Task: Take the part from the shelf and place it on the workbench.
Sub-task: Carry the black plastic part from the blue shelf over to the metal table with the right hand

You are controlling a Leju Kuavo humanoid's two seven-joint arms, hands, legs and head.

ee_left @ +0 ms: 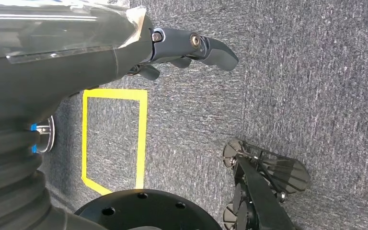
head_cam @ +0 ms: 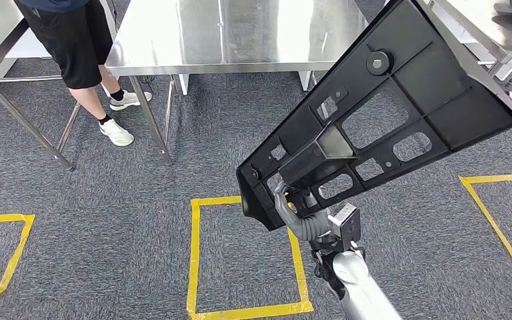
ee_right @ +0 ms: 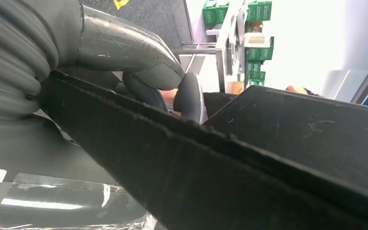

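The right hand point(head_cam: 292, 207) is gripping the black part point(head_cam: 400, 107) at centre-right — carrying it toward the workbench point(head_cam: 240, 40) at top (left hand point(ee_left: 191, 48) is hanging empty, fingers loosely spread); lowering it flat comes next.

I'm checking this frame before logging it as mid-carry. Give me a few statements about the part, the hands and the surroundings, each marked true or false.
1. The right hand grips the black plastic part near its lower end. True.
2. The part already lies flat on the steel workbench. False: it is held up in the air, tilted, above the carpet and partly in front of the bench.
3. The left hand holds nothing. True: the left wrist view shows it over grey carpet with nothing in it.
4. A person stands at the far left of the workbench. True: legs and white shoes show there.
5. The floor tape is red. False: it is yellow.
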